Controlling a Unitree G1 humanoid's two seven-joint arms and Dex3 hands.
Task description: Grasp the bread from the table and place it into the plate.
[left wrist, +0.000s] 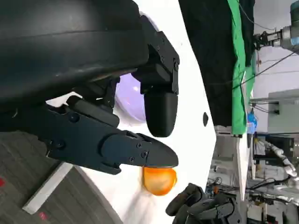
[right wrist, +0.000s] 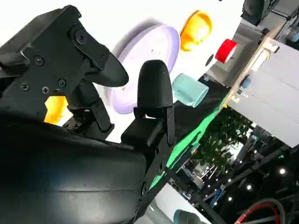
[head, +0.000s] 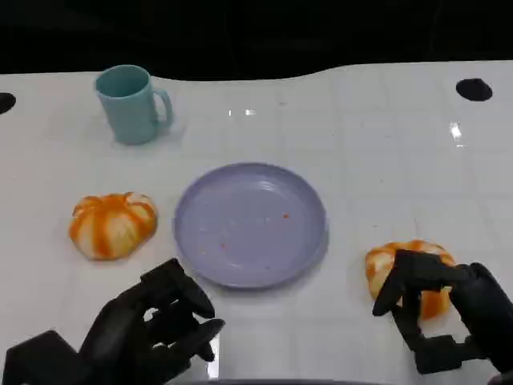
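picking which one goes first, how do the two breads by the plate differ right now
The left bread lies free on the table, apart from the left hand; the right bread has the right hand over it, fingers hovering above its top. The left bread shows whole; the right bread is partly hidden. Both are round, orange and white, lying beside the plate, neither in it.

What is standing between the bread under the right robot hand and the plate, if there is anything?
Nothing visible stands in the way. The right robot hand is at the right bread, fingers over it, and only bare white table lies between that bread and the purple plate. The teal mug and the other bread sit off that path.
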